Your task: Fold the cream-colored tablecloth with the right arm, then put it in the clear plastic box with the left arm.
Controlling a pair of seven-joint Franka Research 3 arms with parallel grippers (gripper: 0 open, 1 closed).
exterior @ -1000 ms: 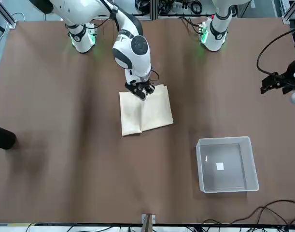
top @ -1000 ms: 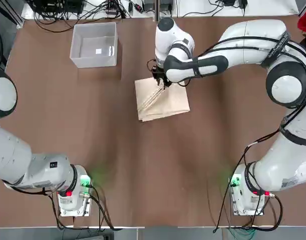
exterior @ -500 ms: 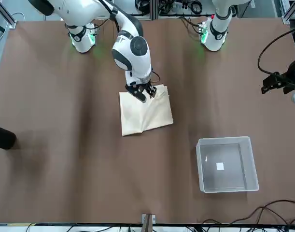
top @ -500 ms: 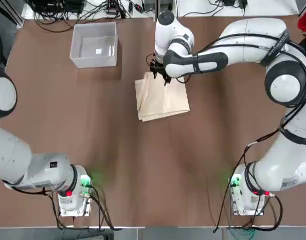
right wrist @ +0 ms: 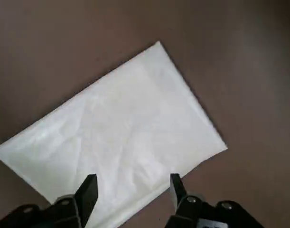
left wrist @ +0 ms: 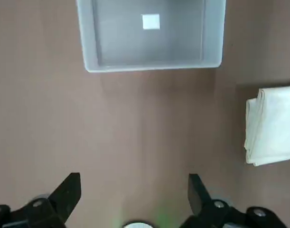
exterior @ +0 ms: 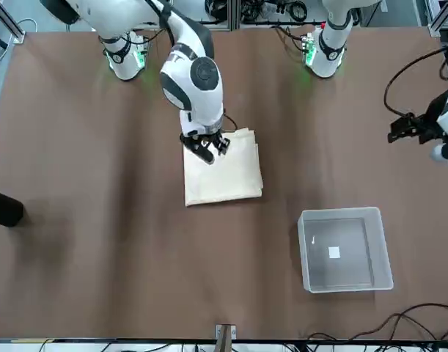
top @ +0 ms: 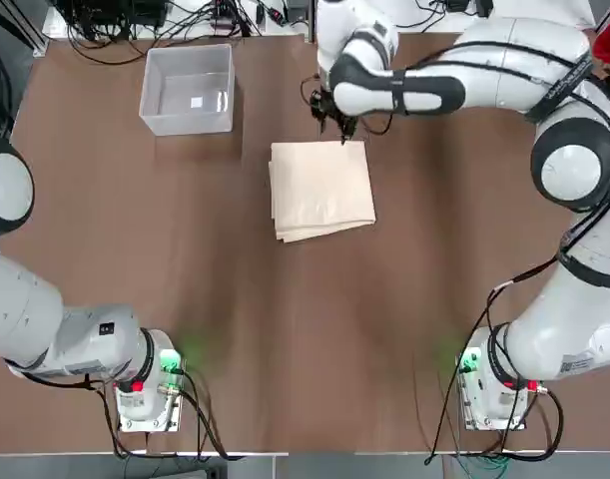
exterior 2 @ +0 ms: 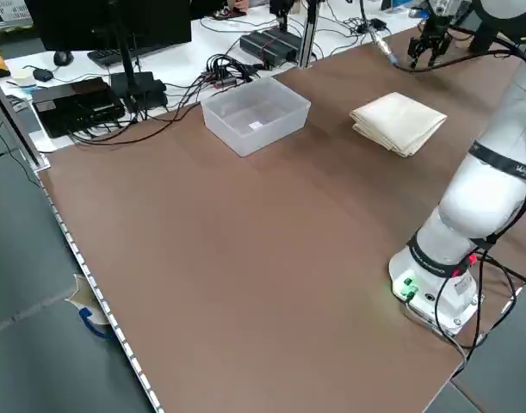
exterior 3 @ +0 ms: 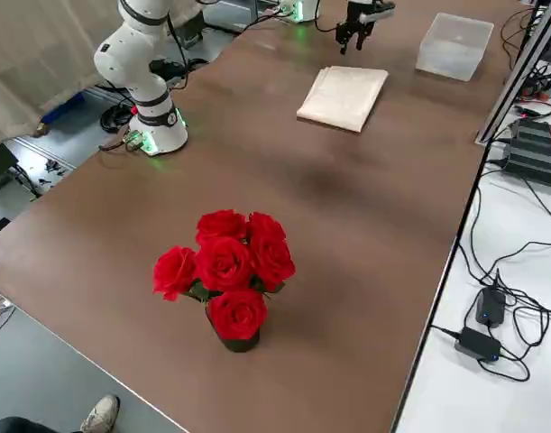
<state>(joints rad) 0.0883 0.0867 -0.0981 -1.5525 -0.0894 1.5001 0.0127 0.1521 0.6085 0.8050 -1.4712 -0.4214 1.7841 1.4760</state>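
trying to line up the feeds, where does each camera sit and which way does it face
Top: overhead, both arms, bases at bottom, cream-colored tablecloth.
Front: across the table, facing the robot.
Left side: raised, clear plastic box, left arm's base nearest.
Right side: raised, red roses nearest.
Left wrist: down on the box, open left gripper.
Right wrist: open right gripper above tablecloth.
All share the tablecloth.

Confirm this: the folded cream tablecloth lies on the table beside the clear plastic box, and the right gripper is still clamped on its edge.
Not quite. The right gripper has let go: the right wrist view shows its fingers open and empty above the cream tablecloth. The rest holds: the cloth lies folded on the table, apart from the clear plastic box.
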